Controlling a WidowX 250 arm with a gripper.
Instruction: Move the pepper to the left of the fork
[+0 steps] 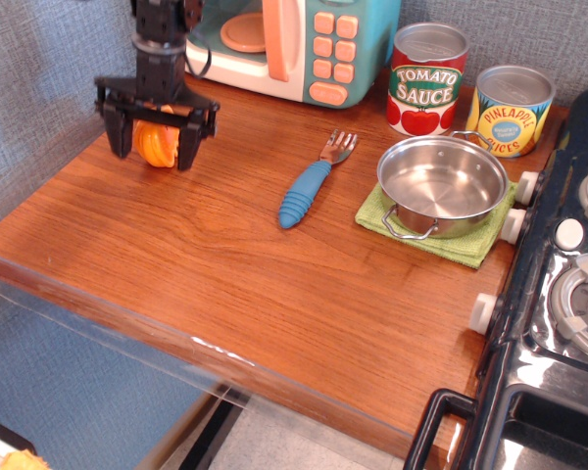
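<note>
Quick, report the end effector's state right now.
End effector: fingers spread wide on either side of the pepper; whether they grip it cannot be told.

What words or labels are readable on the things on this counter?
"TOMATO SAUCE" on the red can.
"PINEAPPLE SLICES" on the yellow can; its smaller blue-badge print is too blurred to read.
The toy microwave buttons show no readable signs.
</note>
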